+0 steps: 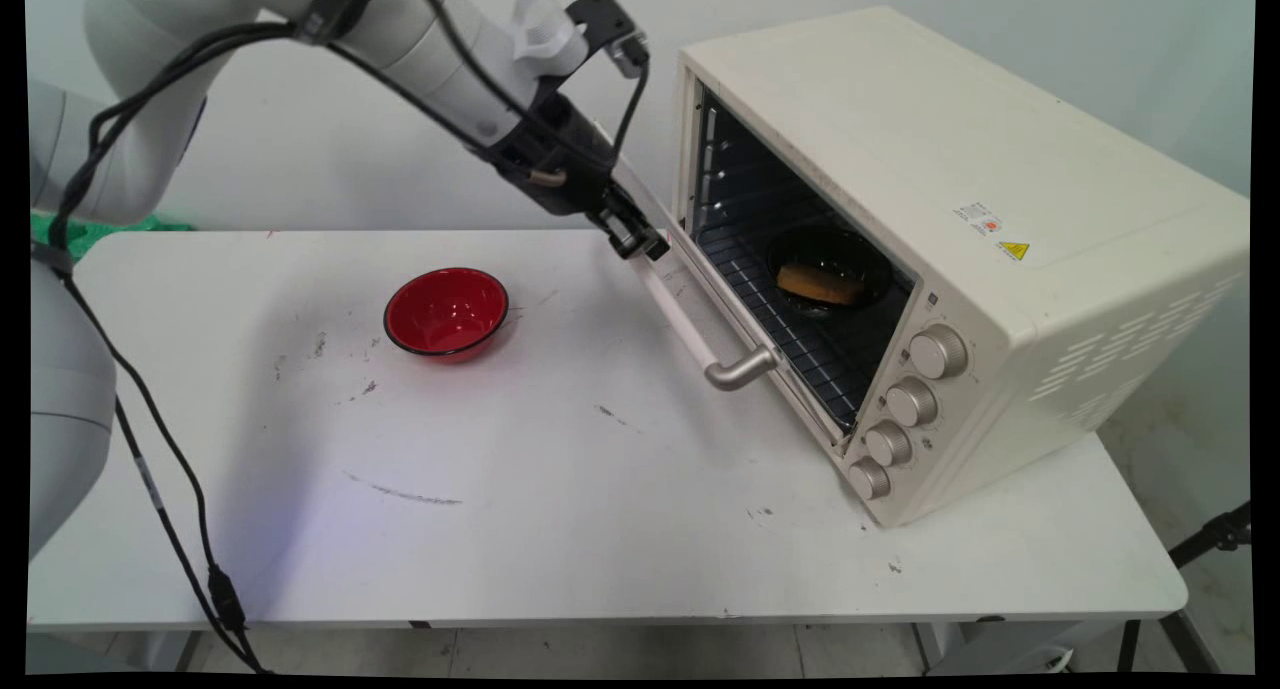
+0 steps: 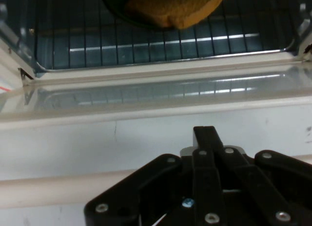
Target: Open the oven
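The hand, fingers pressed together and holding nothing, sits at the upper edge of the oven's half-open door. Just ahead, inside the oven, a dark bowl with bread rests on the rack. Behind the hand, a red bowl stands on the tabletop.

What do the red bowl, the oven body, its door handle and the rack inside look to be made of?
Red bowl: glossy, with bright highlights; plastic or glazed ceramic, can't tell which.
Oven: cream, matte, with punched vent slots; probably painted sheet metal.
Handle: cream bar ending in a brushed silvery elbow, likely metal.
Rack: thin parallel wires glinting in the hand view; bare metal.
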Robot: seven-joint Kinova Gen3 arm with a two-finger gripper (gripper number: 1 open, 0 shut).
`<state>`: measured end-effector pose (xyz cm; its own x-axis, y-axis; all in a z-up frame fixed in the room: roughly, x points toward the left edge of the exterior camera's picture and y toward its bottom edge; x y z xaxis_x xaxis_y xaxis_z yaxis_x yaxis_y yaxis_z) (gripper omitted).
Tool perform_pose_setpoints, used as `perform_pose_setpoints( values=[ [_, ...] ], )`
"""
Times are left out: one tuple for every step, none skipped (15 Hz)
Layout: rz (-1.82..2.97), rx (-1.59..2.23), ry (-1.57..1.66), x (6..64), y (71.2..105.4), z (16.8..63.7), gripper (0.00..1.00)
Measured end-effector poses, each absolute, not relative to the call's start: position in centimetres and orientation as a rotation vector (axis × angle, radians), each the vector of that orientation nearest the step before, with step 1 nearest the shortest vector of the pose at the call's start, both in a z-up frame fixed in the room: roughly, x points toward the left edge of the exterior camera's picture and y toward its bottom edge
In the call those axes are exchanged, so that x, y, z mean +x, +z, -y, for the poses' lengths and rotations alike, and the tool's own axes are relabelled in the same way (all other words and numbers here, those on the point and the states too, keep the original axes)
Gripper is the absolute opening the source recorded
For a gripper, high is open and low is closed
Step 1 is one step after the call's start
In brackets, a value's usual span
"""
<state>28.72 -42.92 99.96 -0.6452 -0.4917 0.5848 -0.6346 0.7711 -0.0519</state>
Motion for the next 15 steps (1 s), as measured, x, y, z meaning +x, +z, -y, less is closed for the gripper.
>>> perform_pose_setpoints(
  values=[
    [2.401,0.84,0.343,29.1,99.6,42.6,0.0],
    [2.395,0.841,0.345,29.7,99.3,42.2,0.0],
    [2.391,0.842,0.346,30.0,99.0,41.9,0.0],
    [2.386,0.845,0.348,30.4,98.7,41.6,0.0],
    [2.381,0.846,0.349,30.9,98.3,41.2,0.0],
    [2.377,0.848,0.349,31.2,98.0,40.9,0.0],
    [2.372,0.849,0.348,31.6,97.7,40.6,0.0],
    [2.368,0.851,0.347,32.0,97.3,40.2,0.0],
    [2.364,0.852,0.347,32.3,96.9,39.9,0.0],
    [2.361,0.853,0.346,32.5,96.7,39.6,0.0],
    [2.357,0.854,0.345,32.9,96.3,39.3,0.0],
    [2.354,0.854,0.344,33.1,95.9,39.0,0.0],
    [2.35,0.854,0.344,33.4,95.5,38.7,0.0],
    [2.345,0.852,0.343,33.7,95.0,38.3,0.0],
    [2.339,0.85,0.343,34.0,94.4,37.8,0.0]
  ],
)
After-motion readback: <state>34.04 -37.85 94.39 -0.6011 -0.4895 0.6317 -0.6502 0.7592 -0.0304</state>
